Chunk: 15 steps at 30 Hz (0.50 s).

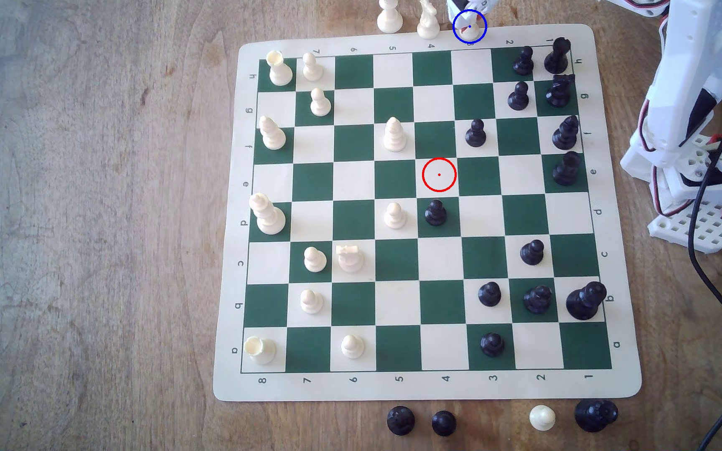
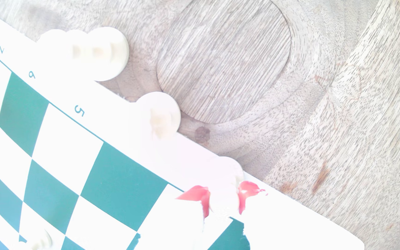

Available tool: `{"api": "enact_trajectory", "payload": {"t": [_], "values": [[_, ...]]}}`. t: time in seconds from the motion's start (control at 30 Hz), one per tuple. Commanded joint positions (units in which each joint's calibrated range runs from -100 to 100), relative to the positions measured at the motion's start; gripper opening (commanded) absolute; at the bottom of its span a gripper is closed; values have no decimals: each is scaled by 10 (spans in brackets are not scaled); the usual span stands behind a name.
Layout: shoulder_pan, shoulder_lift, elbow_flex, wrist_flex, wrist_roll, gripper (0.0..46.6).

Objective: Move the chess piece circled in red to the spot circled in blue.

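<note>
In the exterior view, the cream plastic pawn (image 1: 468, 24) is sitting inside the thin blue ring (image 1: 469, 41) at the vinyl board's (image 1: 428, 386) far edge, beside two other cream pieces on the grainy wooden tabletop (image 1: 90, 217). In the wrist view, two red-tipped fingers (image 2: 200, 196) are pressing either side of the washed-out pawn (image 2: 225, 182), holding it.
</note>
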Motion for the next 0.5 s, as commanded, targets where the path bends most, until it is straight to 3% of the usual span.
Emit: {"api": "enact_trajectory", "payload": {"t": [0.0, 0.47], "values": [[9, -5, -47, -11, 6, 5], [6, 2, -50, -19, 6, 4]]}}
